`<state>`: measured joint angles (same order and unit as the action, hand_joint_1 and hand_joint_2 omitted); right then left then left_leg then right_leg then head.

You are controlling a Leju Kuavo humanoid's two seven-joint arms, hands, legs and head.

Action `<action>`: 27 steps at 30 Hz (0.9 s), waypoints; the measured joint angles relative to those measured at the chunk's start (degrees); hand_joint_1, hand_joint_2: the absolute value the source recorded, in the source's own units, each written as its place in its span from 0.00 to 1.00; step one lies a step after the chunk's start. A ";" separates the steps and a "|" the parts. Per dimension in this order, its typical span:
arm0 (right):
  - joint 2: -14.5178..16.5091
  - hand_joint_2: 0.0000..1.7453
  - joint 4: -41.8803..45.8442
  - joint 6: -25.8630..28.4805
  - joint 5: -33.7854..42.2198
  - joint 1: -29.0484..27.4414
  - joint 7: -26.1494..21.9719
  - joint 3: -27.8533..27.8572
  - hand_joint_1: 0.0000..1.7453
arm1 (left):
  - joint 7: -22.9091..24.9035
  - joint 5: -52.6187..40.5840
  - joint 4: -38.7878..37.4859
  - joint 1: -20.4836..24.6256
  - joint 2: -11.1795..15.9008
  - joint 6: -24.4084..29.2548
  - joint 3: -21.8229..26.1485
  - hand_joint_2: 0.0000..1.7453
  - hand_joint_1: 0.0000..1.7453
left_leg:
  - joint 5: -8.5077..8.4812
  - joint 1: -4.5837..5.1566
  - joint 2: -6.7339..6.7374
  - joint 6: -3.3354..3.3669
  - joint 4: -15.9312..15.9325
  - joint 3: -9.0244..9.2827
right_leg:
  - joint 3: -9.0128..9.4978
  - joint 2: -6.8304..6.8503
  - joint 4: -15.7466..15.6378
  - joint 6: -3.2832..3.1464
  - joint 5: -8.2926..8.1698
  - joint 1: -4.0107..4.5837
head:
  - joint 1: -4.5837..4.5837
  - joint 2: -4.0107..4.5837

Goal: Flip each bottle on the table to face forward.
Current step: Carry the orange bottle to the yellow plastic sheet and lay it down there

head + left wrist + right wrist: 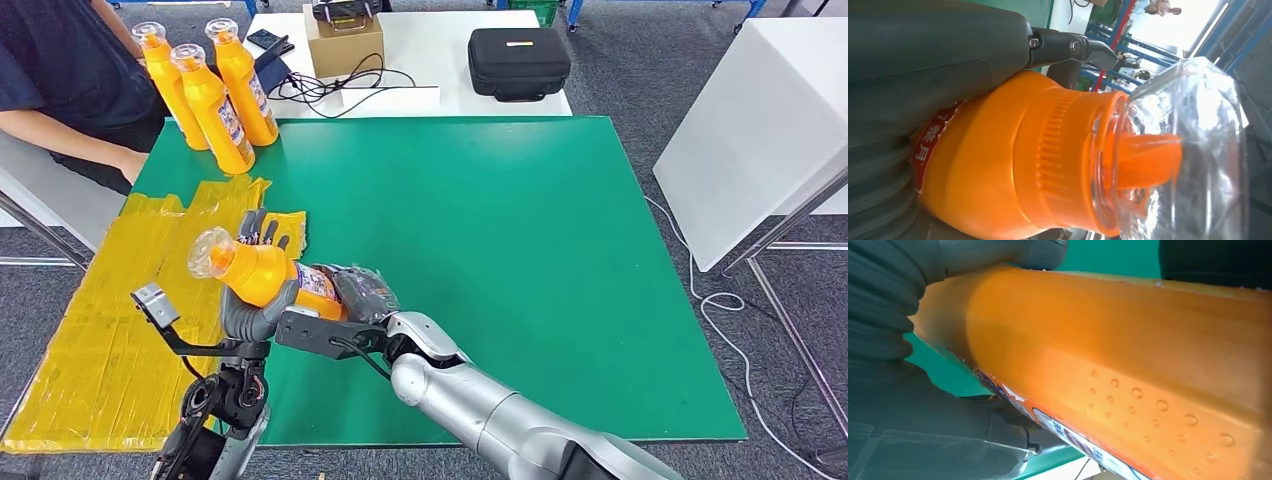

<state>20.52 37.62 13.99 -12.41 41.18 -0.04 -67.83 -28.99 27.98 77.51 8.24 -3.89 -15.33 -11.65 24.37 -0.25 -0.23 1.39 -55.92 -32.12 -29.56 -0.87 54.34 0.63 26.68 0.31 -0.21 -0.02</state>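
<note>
Near the green surface's left edge, the right hand grasps one orange bottle, the left hand open around it; open room lies rightward.

Green work table with yellow sheeting and three standing bottles.

The green table carries a crinkled yellow plastic sheet along its left edge, lying beside and beyond the left hand, with part of the sheet reaching under that hand. Three orange bottles stand upright and close together at the far left corner, well beyond both hands, clear caps uppermost. The right hand sits above bare green surface; the table to the right of it and beyond it is plain green. Behind the far edge a white table carries a black case, a cardboard box and black cables.
</note>
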 joint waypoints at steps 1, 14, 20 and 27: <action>-0.01 1.00 0.00 0.00 -0.10 0.02 -0.01 0.02 1.00 | 0.44 0.57 -0.08 0.00 0.00 -0.55 -0.01 1.00 0.73 | 0.00 0.00 0.00 0.00 0.00 0.00 | 0.00 0.00 0.00 0.00 0.00 0.00 | 0.00 0.00; -0.33 1.00 0.00 -0.72 -1.35 0.45 -1.64 1.83 1.00 | 3.35 6.18 -0.41 0.08 0.00 -4.86 -0.56 1.00 1.00 | 0.00 0.00 0.00 0.00 0.00 0.00 | 0.01 0.00 0.01 0.00 0.00 0.00 | -0.01 0.00; -0.32 1.00 0.16 -1.14 -1.97 0.44 -1.96 2.76 1.00 | 4.23 6.67 0.41 0.21 0.00 -4.44 -0.50 1.00 1.00 | 0.00 0.00 0.00 0.00 0.00 0.00 | 0.01 0.00 0.01 0.00 0.00 0.00 | -0.01 0.00; -0.31 1.00 0.32 -1.27 -2.17 0.46 -2.51 3.65 1.00 | 4.68 6.72 1.33 0.21 0.00 -4.16 -0.35 1.00 1.00 | 0.00 0.00 0.00 0.00 0.00 0.00 | 0.00 0.00 0.01 0.00 0.00 0.01 | -0.01 0.00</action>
<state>20.22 37.93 12.72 -14.59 41.64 -2.56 -64.19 -24.32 34.71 78.84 8.45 -3.89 -19.49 -12.00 24.37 -0.26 -0.23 1.39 -55.92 -32.12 -29.55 -0.87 54.34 0.63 26.67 0.32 -0.22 -0.02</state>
